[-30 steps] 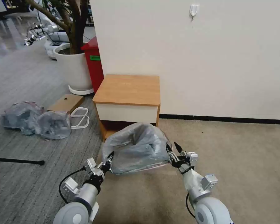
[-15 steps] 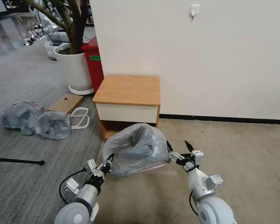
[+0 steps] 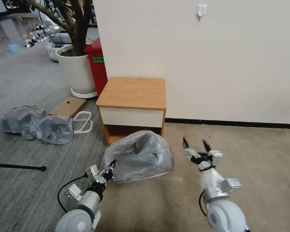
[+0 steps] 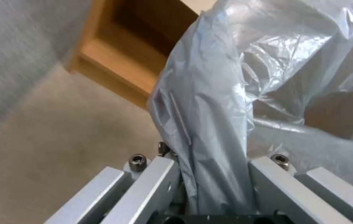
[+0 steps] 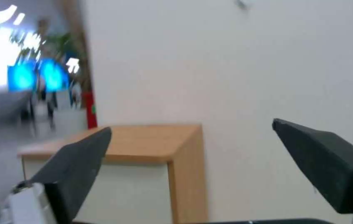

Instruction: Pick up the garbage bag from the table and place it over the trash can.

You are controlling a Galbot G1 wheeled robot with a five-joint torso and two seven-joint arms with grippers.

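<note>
Head view: garbage bag (image 3: 139, 157) draped over the trash can, on the floor just near of the table (image 3: 132, 92); left gripper (image 3: 110, 169) pinches its left edge; right gripper (image 3: 196, 145) spread wide, apart at right.
Left wrist: fingers (image 4: 160, 180) clamp a bunched fold, likely steadying it.
Right wrist: fingers (image 5: 77, 165) splayed, empty, facing table.

Twin silver-grey arms ending in rounded white joint housings low in the head view. Small boxy white-and-silver modules bolted beside each wrist. Black cable looping out from the left forearm, a shorter black loop at the right elbow. Left gripper (image 3: 111, 166) with slim black fingertips on a pale metal mount; right gripper (image 3: 196, 145) with two pointed black fingers (image 3: 185, 143) above a black collar. Up close, left wrist plates of brushed light aluminium with dark hex-socket screws; right fingers (image 5: 326, 158) matte black, wedge-shaped, on white-grey bases.
</note>
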